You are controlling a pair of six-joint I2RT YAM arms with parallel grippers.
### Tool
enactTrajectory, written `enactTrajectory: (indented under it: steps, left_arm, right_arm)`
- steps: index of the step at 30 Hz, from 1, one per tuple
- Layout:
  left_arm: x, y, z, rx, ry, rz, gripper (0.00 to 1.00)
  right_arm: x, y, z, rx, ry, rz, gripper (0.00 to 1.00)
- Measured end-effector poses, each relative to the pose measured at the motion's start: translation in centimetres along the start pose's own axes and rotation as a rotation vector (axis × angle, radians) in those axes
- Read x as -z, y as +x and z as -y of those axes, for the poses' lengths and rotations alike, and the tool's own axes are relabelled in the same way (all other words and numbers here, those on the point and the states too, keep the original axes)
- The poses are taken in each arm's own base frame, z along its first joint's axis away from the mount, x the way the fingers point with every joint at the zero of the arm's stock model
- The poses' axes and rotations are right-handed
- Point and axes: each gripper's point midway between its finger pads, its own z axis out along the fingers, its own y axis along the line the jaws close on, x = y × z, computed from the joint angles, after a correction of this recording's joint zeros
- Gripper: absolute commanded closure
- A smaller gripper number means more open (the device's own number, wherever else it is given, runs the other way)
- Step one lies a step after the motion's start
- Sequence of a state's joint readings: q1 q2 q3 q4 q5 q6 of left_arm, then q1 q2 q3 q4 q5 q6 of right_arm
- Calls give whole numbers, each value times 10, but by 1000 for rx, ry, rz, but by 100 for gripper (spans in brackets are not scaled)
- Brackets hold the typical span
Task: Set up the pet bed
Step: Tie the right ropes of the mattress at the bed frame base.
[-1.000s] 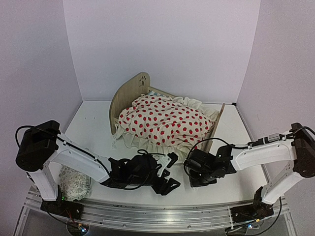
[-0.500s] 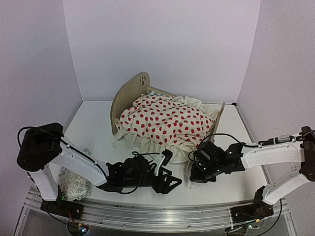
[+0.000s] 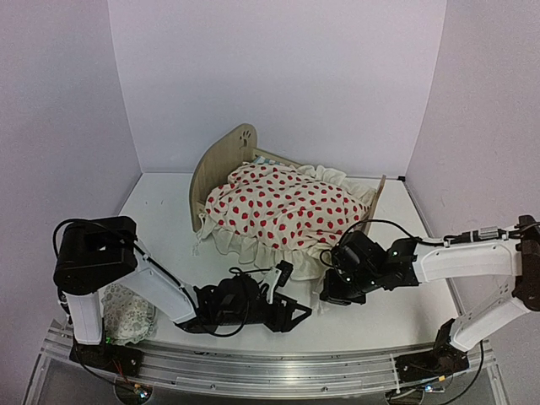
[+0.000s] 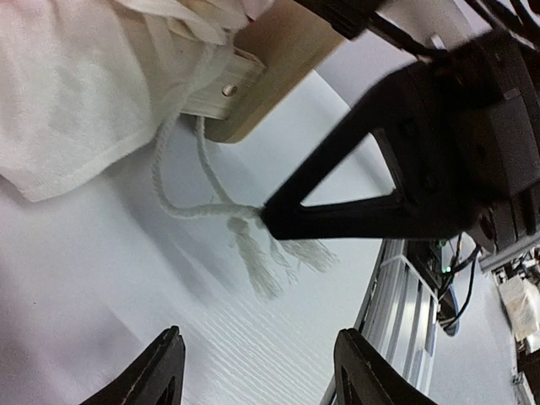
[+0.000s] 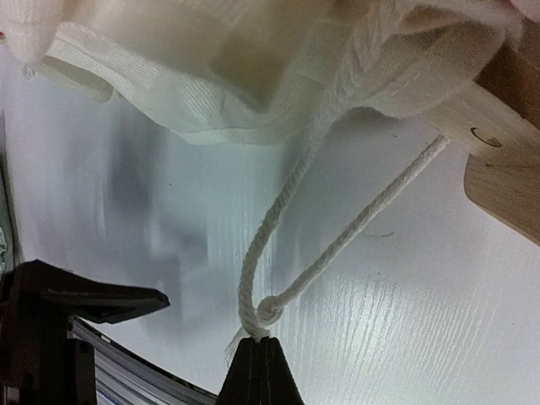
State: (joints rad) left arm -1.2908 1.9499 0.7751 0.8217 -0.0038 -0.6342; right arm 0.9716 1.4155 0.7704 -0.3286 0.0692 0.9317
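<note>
The pet bed (image 3: 221, 160) stands mid-table, its paw-print headboard to the left and its footboard (image 3: 373, 207) to the right. The red-dotted blanket (image 3: 283, 211) covers it and hides the mattress. A white cord (image 5: 291, 215) hangs from under the blanket's edge beside the wooden footboard (image 5: 506, 173). My right gripper (image 5: 261, 342) is shut on the cord's knot just above the table, in front of the bed (image 3: 329, 291). My left gripper (image 4: 260, 337) is open and empty low over the table, a little short of the cord's frayed end (image 4: 261, 261).
A small pale patterned pillow (image 3: 126, 312) lies at the near left beside the left arm's base. The metal rail (image 3: 270, 363) runs along the near edge. The blanket's cream ruffle (image 3: 245, 249) spills over the bed's front onto the table.
My right gripper has moved a little toward the bed's front, still gripping the cord. The left arm has sunk lower over the table and its jaws have narrowed somewhat.
</note>
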Motion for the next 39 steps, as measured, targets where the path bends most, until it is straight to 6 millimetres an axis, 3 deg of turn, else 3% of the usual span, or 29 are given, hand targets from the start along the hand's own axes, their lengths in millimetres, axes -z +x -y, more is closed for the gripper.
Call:
enactTrajectory:
  steps: [6, 13, 21, 27, 29, 34, 39]
  left_arm:
    - [-4, -13, -17, 102, 40, 25, 36]
    - [-19, -8, -3, 105, 116, -16, 38]
    - [-30, 3, -1, 124, 149, -54, 47]
    - [-38, 0, 2, 127, 165, -47, 53]
    - [-39, -2, 4, 126, 170, -42, 61]
    - [-43, -8, 9, 114, 182, -29, 98]
    - [-45, -8, 9, 101, 182, -37, 100]
  right_arm:
    - [0, -2, 1, -2, 2, 3, 100]
    - [2, -5, 2, 0, -1, 9, 100]
    - [6, -10, 1, -2, -15, 22, 100]
    - [6, -10, 1, 3, -20, 13, 100]
    - [6, -9, 1, 4, -22, 11, 100]
    - [7, -10, 0, 6, -26, 10, 100]
    - [10, -10, 1, 7, -28, 13, 100]
